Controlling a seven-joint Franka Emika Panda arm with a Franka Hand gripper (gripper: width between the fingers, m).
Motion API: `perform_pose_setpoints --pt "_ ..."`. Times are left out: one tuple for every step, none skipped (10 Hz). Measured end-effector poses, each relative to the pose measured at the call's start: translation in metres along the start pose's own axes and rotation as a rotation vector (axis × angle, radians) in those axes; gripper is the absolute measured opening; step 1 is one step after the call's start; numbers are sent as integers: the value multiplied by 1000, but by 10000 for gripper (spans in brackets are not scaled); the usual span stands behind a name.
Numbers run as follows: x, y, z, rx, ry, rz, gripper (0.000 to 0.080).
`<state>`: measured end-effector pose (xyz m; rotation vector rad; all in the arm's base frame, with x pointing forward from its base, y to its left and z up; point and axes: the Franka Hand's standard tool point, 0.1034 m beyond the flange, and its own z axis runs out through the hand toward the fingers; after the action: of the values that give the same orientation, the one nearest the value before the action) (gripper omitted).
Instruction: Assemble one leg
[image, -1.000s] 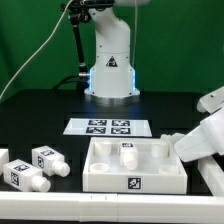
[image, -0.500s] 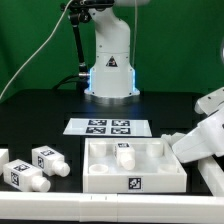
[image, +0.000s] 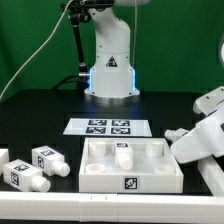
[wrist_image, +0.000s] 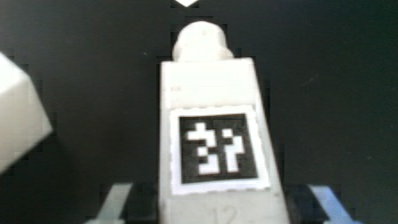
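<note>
Wrist view: the leg (wrist_image: 217, 130) is lying on the black counter (wrist_image: 71, 40). Its tagged face is pointing up at the camera and its round peg end is pointing away from the claw (wrist_image: 226, 202). The claw is closed on the leg, with one of its fingers (wrist_image: 121, 202) on each side of the leg's near end. Both fingers are holding the leg's sides, so it is being gripped. A white part (wrist_image: 15, 110) is poking in at the edge, well apart from the leg; cannot tell what it is.

Exterior view: the arm (image: 205, 135) is reaching low at the exterior view's right, and its claw and the leg are showing inside the frame. The tray (image: 130, 178) is sitting in the front middle of the counter, with a short white piece (image: 124, 153) lying inside it. The marker board (image: 100, 127) is lying just behind the tray, in front of the robot base (image: 110, 70). Two loose legs (image: 48, 160) (image: 25, 176) are lying side by side at the exterior view's left, well apart from the tray.
</note>
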<state>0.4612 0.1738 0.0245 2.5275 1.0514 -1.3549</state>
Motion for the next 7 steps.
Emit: perform_pose_setpoints --pt "-18 7 -12 14 -7 2 287" --pt "-43 15 -28 27 -8 12 287" --pt "-67 21 -39 42 -23 25 287" --pt "-74 25 -45 46 -11 33 287" --pt "-63 29 -46 25 62 35 287" --pt "-61 33 -50 11 127 42 287" --pt "-62 36 -53 -1 200 51 287"
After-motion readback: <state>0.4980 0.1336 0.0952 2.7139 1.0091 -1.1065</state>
